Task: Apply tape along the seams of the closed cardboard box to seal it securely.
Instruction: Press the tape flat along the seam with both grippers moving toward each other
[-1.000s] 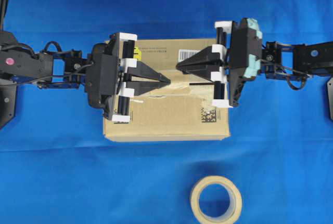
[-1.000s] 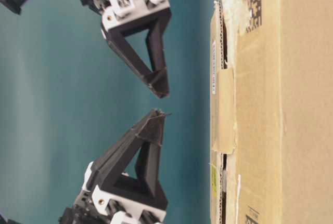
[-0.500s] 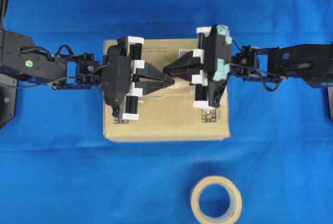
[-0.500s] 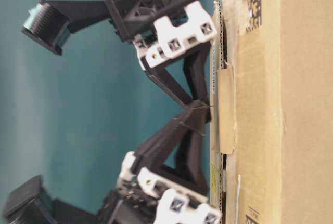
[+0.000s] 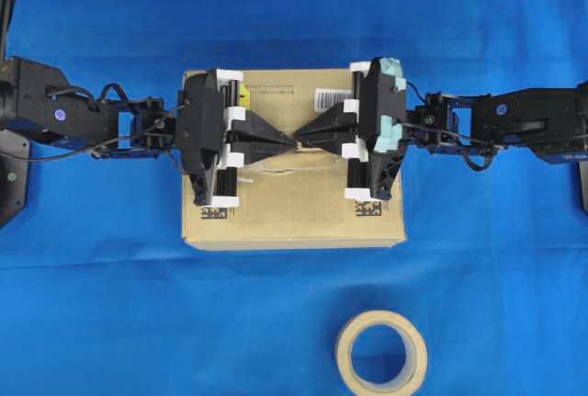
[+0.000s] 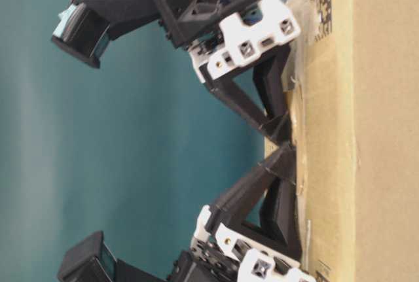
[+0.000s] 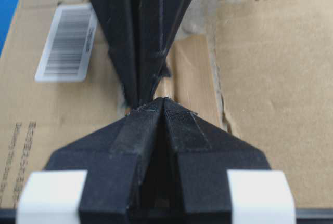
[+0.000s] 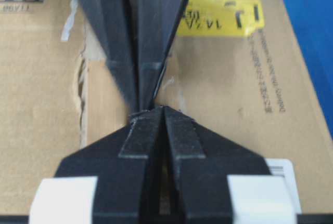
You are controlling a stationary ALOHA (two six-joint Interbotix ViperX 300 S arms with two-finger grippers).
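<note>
The blue-covered bench (image 5: 294, 277) fills the overhead frame, and the brown rectangular cardboard box (image 5: 294, 221) with a yellow sticker and white barcode label sits at its centre. The black left tool (image 5: 292, 142) reaches in from the left edge, the black right tool (image 5: 299, 136) from the right; both have their jaws pressed together with nothing between them, and their tips meet nose to nose on the box top. A beige ring-shaped tape roll (image 5: 380, 355) lies at lower right. The short beige-tan piece of tape (image 7: 193, 81) lies flat over the thin dark seam (image 5: 285, 174) at mid-box, under the tips
</note>
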